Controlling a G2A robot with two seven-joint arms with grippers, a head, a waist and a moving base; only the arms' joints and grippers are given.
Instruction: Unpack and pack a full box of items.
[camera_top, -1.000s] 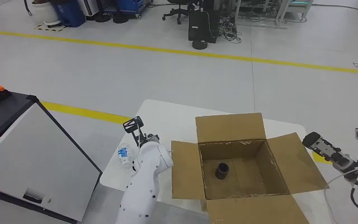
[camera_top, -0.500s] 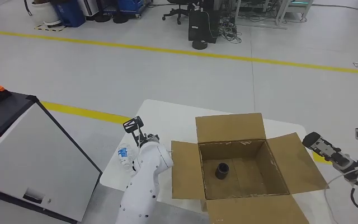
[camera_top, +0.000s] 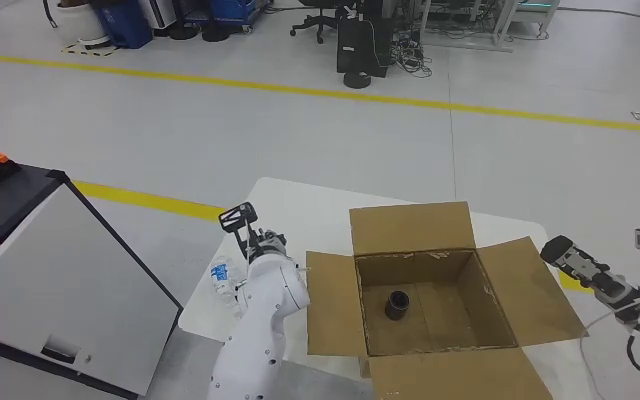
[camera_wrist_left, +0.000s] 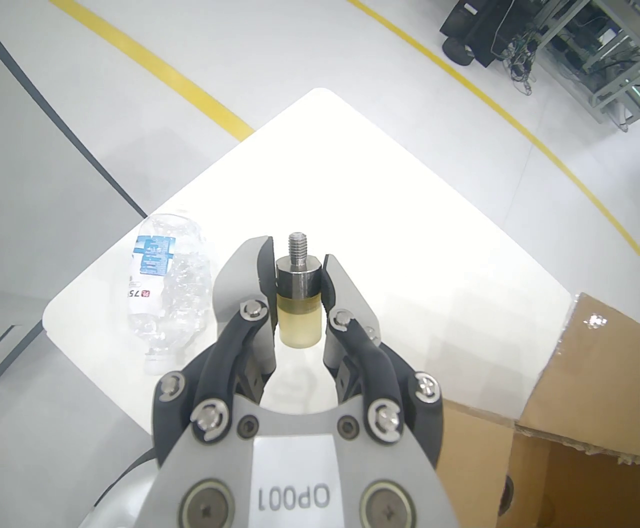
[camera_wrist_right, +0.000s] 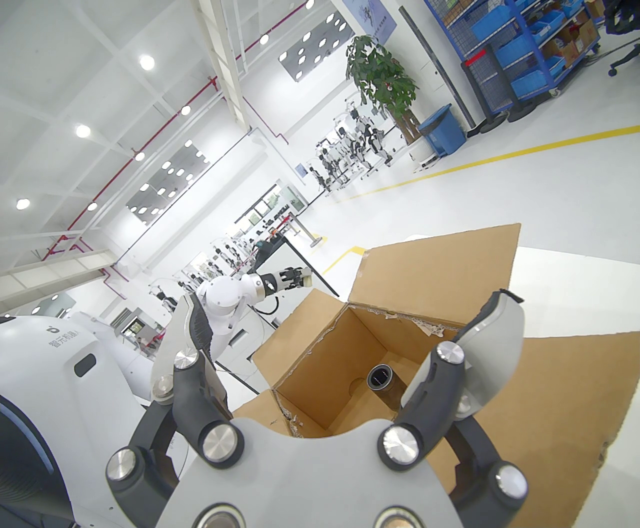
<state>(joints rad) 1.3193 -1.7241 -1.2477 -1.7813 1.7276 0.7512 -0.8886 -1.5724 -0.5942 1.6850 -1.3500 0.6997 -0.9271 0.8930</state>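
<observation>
We hold a little metal peg (camera_wrist_left: 298, 284) pinched between our left fingers (camera_wrist_left: 245, 280) above the counter (camera_wrist_left: 400, 210), and our right fingers (camera_wrist_right: 495, 345) hang wide open with the box (camera_wrist_right: 435, 270) just past them.

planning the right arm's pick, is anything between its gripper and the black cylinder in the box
Nothing visible: the box is open and the black cylinder is alone on its floor, the right gripper open outside it.
</observation>
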